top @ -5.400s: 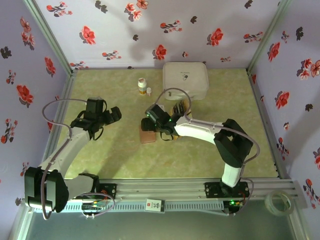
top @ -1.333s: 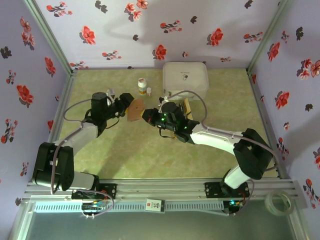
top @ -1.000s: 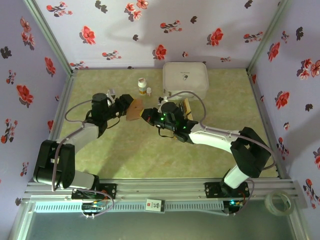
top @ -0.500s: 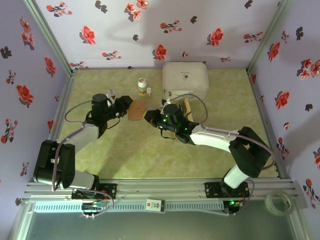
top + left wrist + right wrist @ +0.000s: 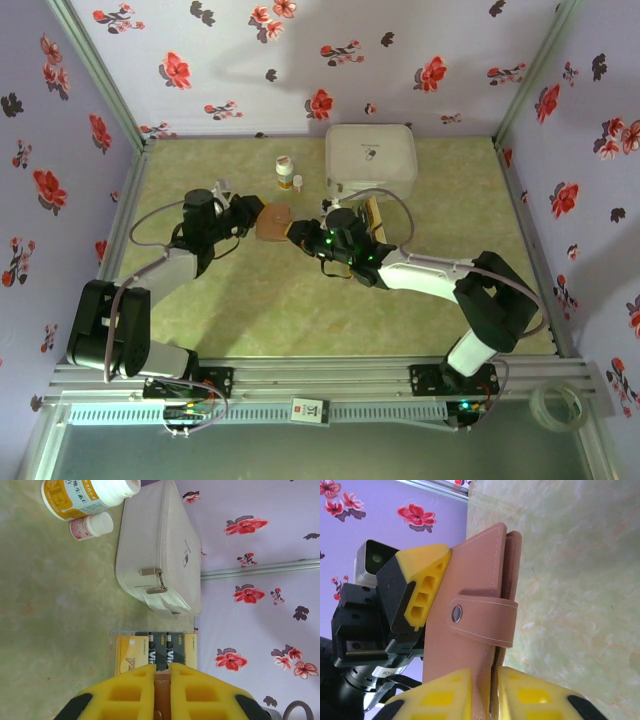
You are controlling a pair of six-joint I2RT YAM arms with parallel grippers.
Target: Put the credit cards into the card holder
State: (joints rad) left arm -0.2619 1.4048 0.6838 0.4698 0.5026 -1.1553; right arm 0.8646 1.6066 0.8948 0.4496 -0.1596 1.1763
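Green marbled table [image 5: 300, 320], floral walls. The card holder [image 5: 272, 221] is lifted off the surface, far-centre, between both arms. The left gripper [image 5: 252, 215] is clamped tight on its edge. The right gripper [image 5: 486, 672] has narrow jaws around the opposite edge; can't tell if they press it. The strap looks snapped closed. The credit cards [image 5: 155, 652] stand in a row to its right, just near of the white box [image 5: 370, 158].

Step, probably: steadying the holder, no card inserted yet. Next likely needs one firm grip while the other jaw frees the strap.
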